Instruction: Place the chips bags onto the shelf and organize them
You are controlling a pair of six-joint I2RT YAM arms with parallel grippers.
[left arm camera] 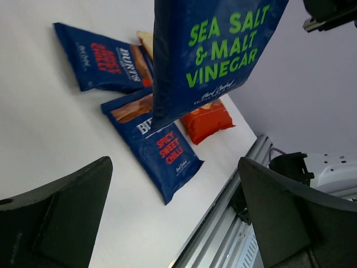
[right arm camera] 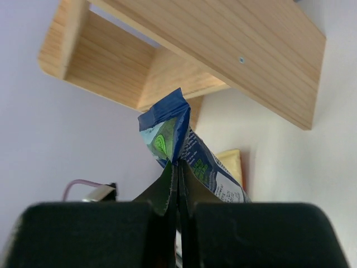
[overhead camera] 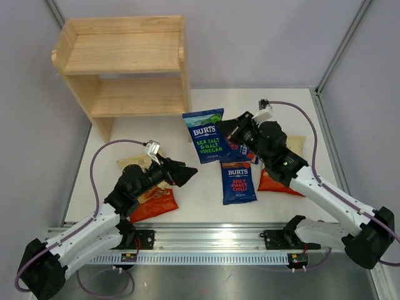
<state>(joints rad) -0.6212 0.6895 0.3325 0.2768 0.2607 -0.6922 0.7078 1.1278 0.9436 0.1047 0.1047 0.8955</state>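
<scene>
My right gripper [overhead camera: 226,130] is shut on the right side edge, near the top corner, of the dark blue BURTS sea salt & malt vinegar bag [overhead camera: 207,136] and holds it off the table, hanging, below and right of the wooden shelf [overhead camera: 125,53]. The right wrist view shows the pinched bag [right arm camera: 164,125] between the closed fingers [right arm camera: 178,170], with the shelf [right arm camera: 212,39] beyond. My left gripper [overhead camera: 187,172] is open and empty, pointing at the hanging bag [left arm camera: 212,50]. A spicy sweet chilli bag [overhead camera: 238,181] lies flat. A third blue bag [left arm camera: 103,58] lies partly under my right arm.
One cream bag with a red-orange bottom [overhead camera: 153,199] lies under my left arm, another [overhead camera: 276,181] under my right arm at the right. Both shelf tiers hold nothing. A metal rail [overhead camera: 212,240] runs along the table's near edge. Walls enclose the table.
</scene>
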